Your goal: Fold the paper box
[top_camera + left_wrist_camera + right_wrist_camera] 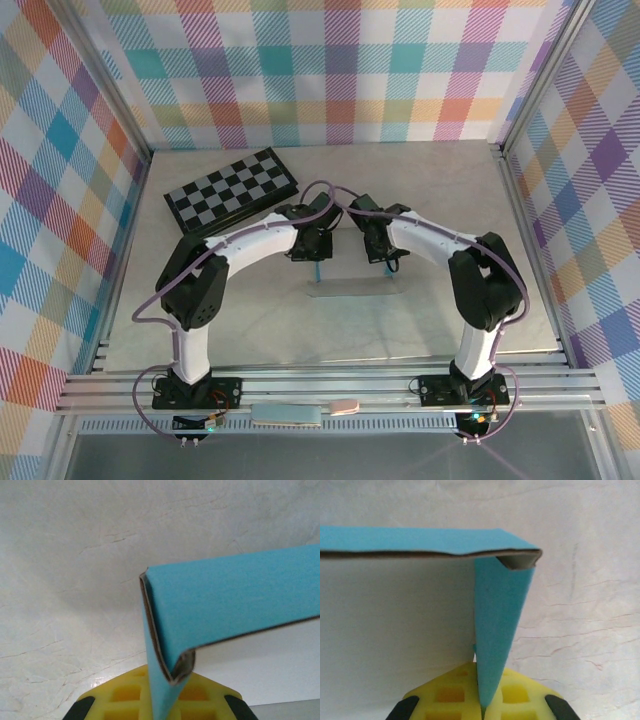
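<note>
paper box (355,291) lies at the middle of the tabletop (300,335), right under the spot where the two arms meet. its long pale panel runs left to right in the overhead view. a thin turquoise strip rises from its left end to the left hand (314,260). the right hand (386,262) comes down at its right end. the two hands are near each other but apart.

in the left wrist view the left hand is clamped on a turquoise end flap. the flap stands on edge and drops between the yellow fingers (125,696), which press it from both sides. at its top the card bends sharply into a long turquoise wall that runs off to the right, with a brown raw edge and a paler inner face below it.

the right wrist view mirrors this. the right hand is likewise closed on the opposite end flap, a narrow turquoise wedge pinched between its yellow fingers (517,695). the long wall leaves the bend at the top and runs off to the left, with the pale inside of the box beneath.

a black-and-grey checkerboard (230,190) lies askew at the far left of the tabletop, well apart from the box. plaid walls (60,200) enclose the space.
</note>
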Robot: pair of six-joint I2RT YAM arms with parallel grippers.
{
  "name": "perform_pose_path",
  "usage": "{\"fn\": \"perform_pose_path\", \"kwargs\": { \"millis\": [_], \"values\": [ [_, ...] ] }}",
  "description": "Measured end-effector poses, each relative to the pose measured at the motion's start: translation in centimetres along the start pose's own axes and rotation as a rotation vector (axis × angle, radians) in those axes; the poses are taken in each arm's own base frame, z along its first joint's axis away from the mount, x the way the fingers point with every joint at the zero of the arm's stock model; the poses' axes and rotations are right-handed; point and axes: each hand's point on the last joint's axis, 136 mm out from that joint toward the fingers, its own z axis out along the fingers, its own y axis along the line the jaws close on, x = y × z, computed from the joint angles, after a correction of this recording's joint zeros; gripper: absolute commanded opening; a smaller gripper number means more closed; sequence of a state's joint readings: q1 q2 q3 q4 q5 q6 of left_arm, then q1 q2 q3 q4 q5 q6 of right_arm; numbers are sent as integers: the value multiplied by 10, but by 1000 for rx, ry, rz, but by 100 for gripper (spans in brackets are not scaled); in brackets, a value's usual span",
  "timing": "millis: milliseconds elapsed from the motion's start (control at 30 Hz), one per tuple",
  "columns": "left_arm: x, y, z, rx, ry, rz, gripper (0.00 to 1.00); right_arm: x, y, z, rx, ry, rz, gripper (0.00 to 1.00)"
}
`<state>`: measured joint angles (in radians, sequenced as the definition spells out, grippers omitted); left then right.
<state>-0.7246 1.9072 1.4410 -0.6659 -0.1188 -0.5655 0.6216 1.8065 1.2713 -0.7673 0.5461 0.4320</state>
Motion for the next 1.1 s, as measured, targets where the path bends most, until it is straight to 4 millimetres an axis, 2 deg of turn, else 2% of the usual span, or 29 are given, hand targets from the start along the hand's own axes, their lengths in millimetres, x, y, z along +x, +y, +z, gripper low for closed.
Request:
{"fn": "perform_pose_path", "kwargs": {
  "millis": [333,567,733,933,1100],
  "values": [
    [-7,-5,1,27,-64,-28,0,-7,-5,3,96,-42,33,0],
    [-5,1,4,5,-65,-24,0,-5,7,9,-4,-22,42,0],
    [-1,5,4,0,-61,-19,0,-7,8,2,-106,-4,65,13],
    [-10,0,-3,28,-106,-22,0,-12,4,-7,-205,11,114,26],
    [-13,-2,-3,36,-116,-18,0,-12,1,-16,-245,4,129,27]
  ]
}}
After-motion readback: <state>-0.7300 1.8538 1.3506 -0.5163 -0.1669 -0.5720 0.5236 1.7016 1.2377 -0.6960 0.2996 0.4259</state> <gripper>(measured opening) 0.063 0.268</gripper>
